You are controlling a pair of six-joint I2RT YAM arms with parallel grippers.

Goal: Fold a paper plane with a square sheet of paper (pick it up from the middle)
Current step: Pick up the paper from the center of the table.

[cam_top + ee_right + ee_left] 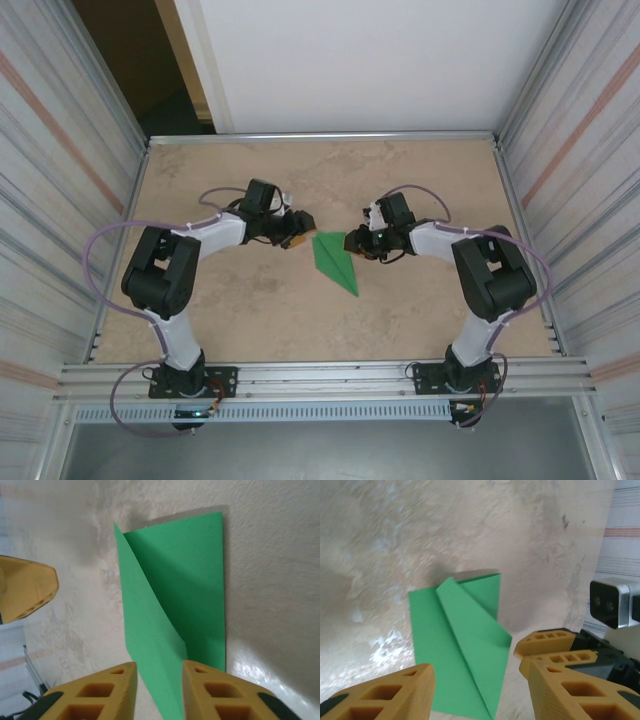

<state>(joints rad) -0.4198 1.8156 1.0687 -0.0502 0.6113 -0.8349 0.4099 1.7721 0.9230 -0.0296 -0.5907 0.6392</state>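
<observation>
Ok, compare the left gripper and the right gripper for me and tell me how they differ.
Jaw gap: the left gripper is spread wide, while the right gripper is open only narrowly.
Side: the left gripper sits at the left of the folded green paper, and the right gripper sits at its right, so they face each other.
Shared: both are orange-fingered, low over the table, and open. Neither appears to be clamped on the paper.

No legible writing anywhere
No text, label or number can be read on the bright green folded paper [335,262], mottled beige tabletop [250,320] or ribbed metal walls [60,150].
</observation>
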